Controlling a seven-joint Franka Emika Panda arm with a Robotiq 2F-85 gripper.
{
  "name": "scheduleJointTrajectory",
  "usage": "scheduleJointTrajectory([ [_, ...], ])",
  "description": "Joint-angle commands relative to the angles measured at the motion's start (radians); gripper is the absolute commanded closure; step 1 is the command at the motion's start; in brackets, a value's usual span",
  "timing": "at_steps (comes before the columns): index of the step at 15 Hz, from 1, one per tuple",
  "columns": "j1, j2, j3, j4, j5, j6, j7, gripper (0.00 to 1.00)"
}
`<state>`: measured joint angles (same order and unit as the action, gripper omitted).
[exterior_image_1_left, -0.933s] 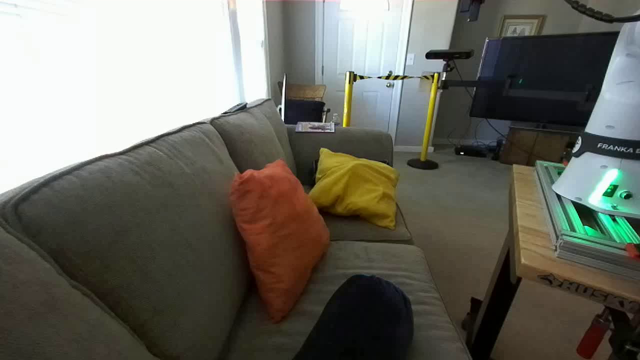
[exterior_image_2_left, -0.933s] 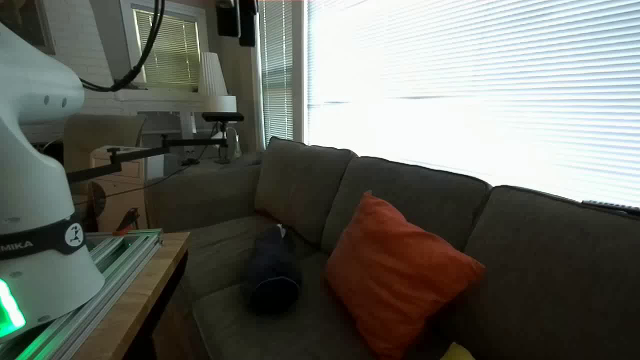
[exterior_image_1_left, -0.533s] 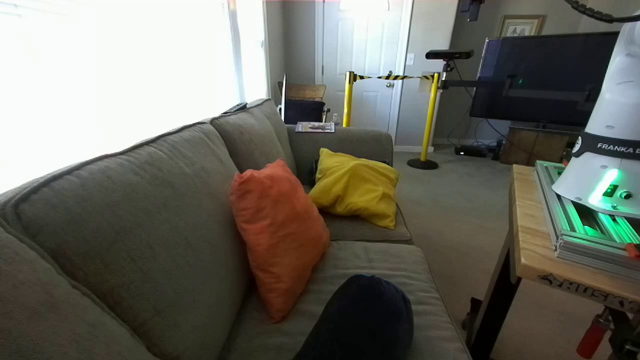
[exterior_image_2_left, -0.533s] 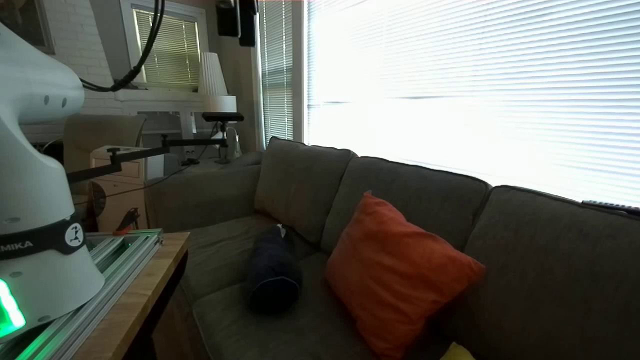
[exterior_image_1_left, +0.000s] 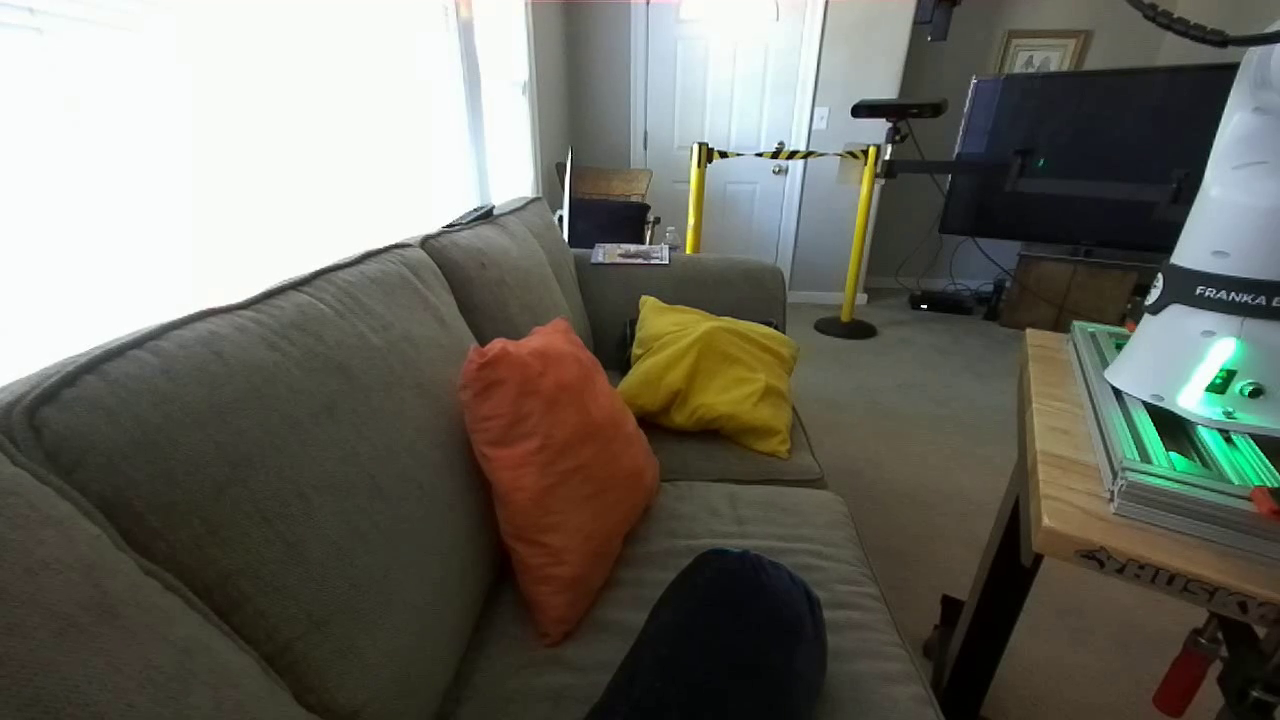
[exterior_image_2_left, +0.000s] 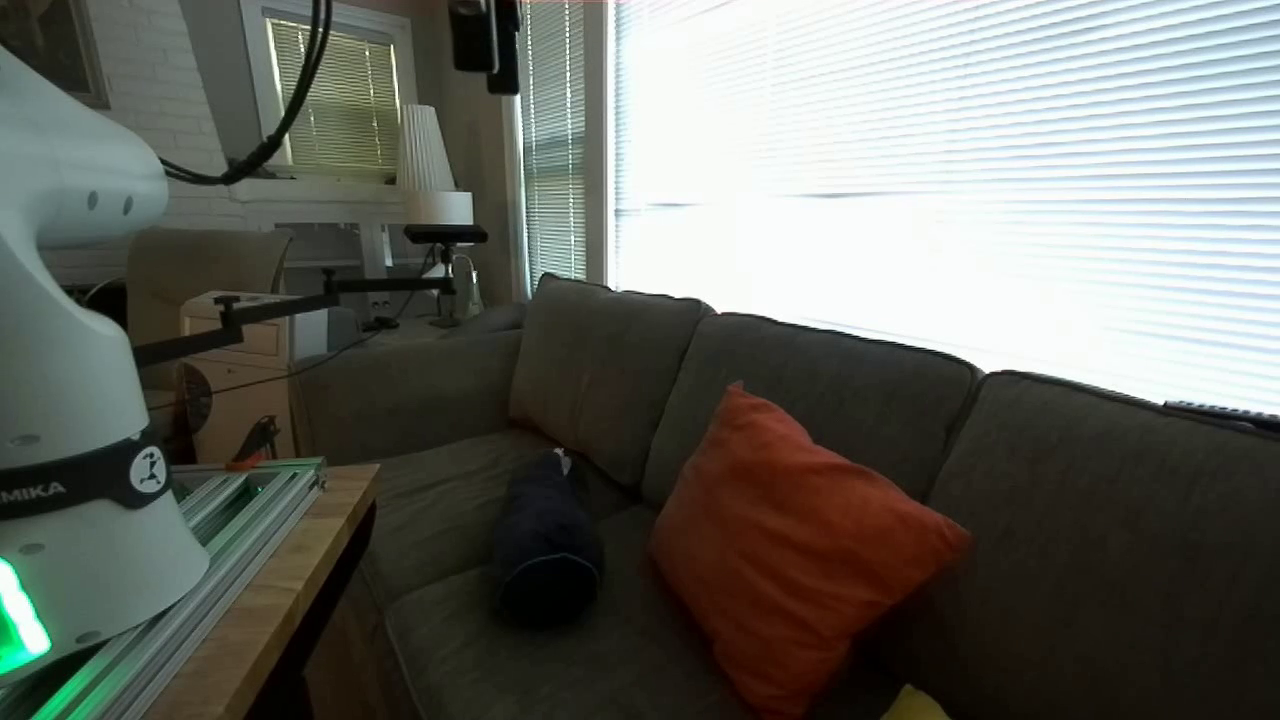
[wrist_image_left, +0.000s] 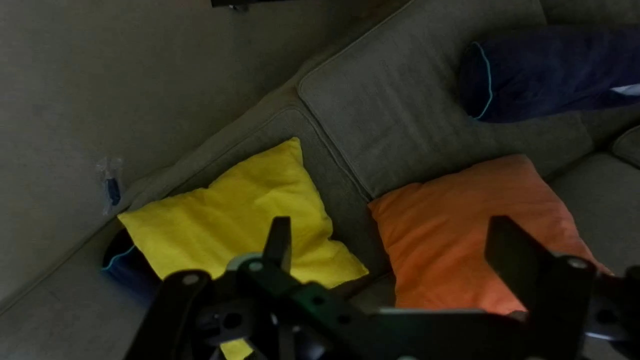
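My gripper (wrist_image_left: 390, 222) is open and empty in the wrist view, its black fingers wide apart. It hangs high above the sofa, touching nothing. Part of it shows at the top edge in both exterior views (exterior_image_1_left: 938, 20) (exterior_image_2_left: 487, 45). Below it in the wrist view, a yellow pillow (wrist_image_left: 240, 210) lies on the left and an orange pillow (wrist_image_left: 460, 225) on the right. The orange pillow leans on the backrest in both exterior views (exterior_image_1_left: 560, 470) (exterior_image_2_left: 800, 550). The yellow pillow (exterior_image_1_left: 712, 375) shows only a corner (exterior_image_2_left: 915, 706) in an exterior view. A navy bolster (wrist_image_left: 545, 75) lies on the seat (exterior_image_1_left: 735, 640) (exterior_image_2_left: 548, 550).
The grey sofa (exterior_image_1_left: 280, 450) stands along a bright window (exterior_image_2_left: 950, 180). The robot base stands on a wooden workbench (exterior_image_1_left: 1060, 440). Another dark blue object (wrist_image_left: 130, 272) is partly under the yellow pillow. A small clear packet (wrist_image_left: 111, 187) lies on the carpet. Yellow barrier posts (exterior_image_1_left: 858, 240) stand behind.
The gripper at the top edge has shifted slightly, to the right in an exterior view and a little left in an exterior view. The pillows and bolster have not moved.
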<state>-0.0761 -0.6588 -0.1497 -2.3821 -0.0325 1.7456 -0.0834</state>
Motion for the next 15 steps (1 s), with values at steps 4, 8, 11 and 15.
scheduleJointTrajectory([
  [4,0.017,0.243,-0.049,-0.061,0.072,0.475,-0.065,0.0],
  [8,0.053,0.379,-0.038,-0.069,0.167,0.693,-0.111,0.0],
  [11,0.087,0.433,-0.027,-0.083,0.233,0.776,-0.167,0.0],
  [15,0.125,0.506,-0.014,-0.105,0.33,0.844,-0.27,0.0],
])
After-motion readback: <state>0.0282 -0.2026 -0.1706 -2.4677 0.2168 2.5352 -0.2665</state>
